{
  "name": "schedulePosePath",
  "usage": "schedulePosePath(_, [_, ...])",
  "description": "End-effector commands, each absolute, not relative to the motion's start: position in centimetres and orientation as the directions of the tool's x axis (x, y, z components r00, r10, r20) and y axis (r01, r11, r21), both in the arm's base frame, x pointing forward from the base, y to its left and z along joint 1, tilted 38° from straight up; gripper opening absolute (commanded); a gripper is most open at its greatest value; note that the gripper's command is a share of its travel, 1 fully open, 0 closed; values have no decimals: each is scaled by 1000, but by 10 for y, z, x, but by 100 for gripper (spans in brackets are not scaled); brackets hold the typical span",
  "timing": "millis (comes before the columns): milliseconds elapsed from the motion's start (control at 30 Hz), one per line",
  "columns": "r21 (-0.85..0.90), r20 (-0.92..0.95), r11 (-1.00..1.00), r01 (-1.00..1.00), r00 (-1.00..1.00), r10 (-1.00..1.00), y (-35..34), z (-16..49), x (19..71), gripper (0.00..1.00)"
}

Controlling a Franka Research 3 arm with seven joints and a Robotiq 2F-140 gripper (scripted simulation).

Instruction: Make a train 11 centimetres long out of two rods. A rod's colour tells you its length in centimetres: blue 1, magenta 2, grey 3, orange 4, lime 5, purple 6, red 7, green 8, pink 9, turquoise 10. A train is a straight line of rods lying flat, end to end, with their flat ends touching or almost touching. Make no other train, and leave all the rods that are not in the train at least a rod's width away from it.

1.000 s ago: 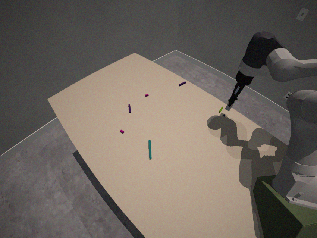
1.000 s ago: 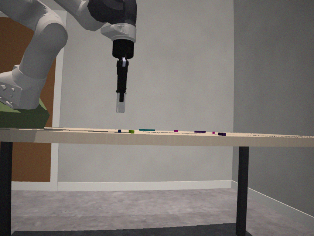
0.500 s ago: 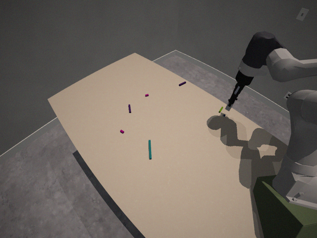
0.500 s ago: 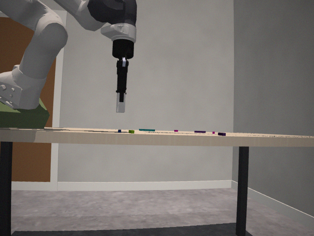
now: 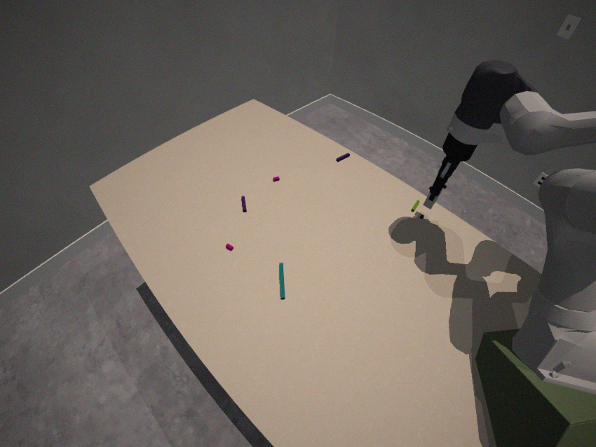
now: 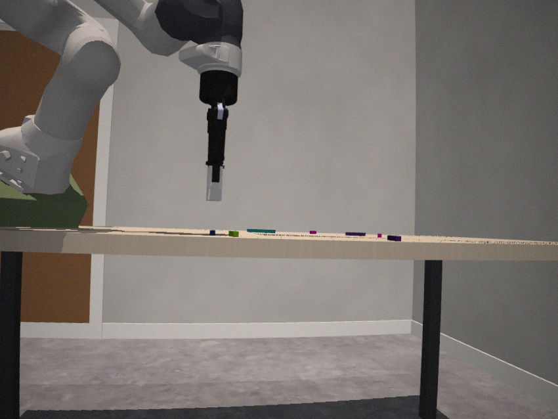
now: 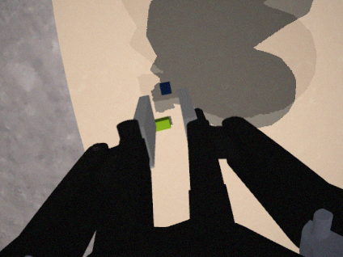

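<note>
A turquoise rod lies flat near the middle of the tan table. A small blue rod lies near the table's right edge. A lime rod lies just beside it, apart from it. My gripper hangs well above these two rods and points straight down. Its fingers are drawn close together with a narrow gap and hold nothing. In the wrist view the lime rod shows through that gap, far below on the table.
Two purple rods and two magenta rods lie scattered over the far half of the table. The robot's green base stands at the near right corner. The table edge runs close behind the blue and lime rods.
</note>
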State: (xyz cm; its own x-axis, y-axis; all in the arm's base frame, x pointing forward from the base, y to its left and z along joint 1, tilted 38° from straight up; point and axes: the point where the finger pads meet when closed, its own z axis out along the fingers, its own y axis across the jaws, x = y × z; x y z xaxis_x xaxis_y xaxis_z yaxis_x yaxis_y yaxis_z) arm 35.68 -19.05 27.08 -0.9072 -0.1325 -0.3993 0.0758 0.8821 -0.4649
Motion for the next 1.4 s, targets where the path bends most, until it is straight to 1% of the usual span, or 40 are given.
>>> schedulePosePath(0, [-468, -398, 881, 74, -907, -135, -191, 269, 358, 23])
schedulePosePath(1367, [-468, -398, 881, 74, -907, -135, -212, 233, 377, 23])
